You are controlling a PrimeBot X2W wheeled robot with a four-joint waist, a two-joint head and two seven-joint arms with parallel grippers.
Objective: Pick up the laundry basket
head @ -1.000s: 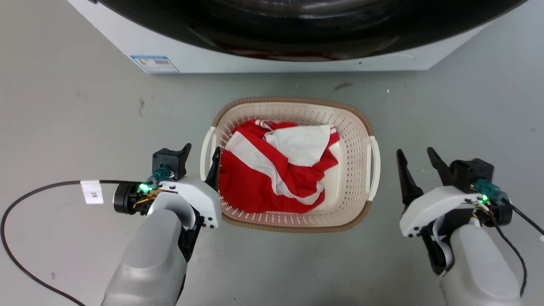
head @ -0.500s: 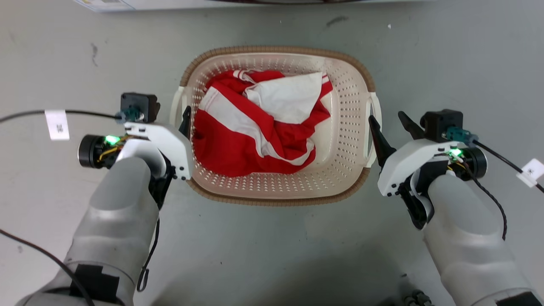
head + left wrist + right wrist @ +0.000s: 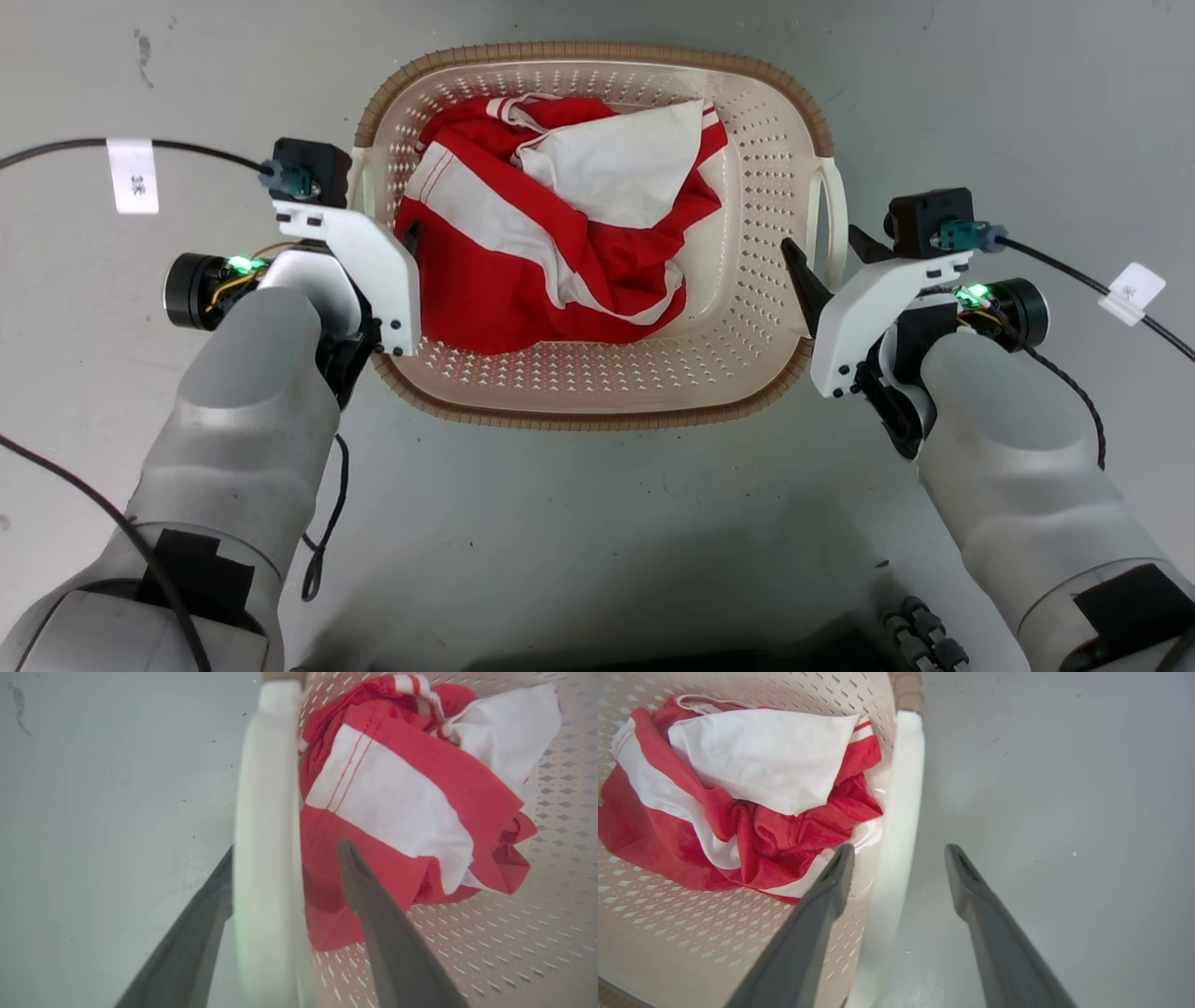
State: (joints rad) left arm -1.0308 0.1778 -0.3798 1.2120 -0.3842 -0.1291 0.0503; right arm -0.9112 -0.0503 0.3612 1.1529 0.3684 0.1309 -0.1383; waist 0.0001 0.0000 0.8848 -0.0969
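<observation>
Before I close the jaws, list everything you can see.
basket: one, cream with brown rim, on the floor between the grippers
handles: two, white, one on each side of the basket
garment: one, red and white, crumpled inside the basket
floor: grey, under everything
tags: two, white, on black cables running out from each wrist
forearms: two, pale grey, lower corners of the head view
left gripper: open, fingers astride the left handle
right gripper: open, fingers astride the right handle
</observation>
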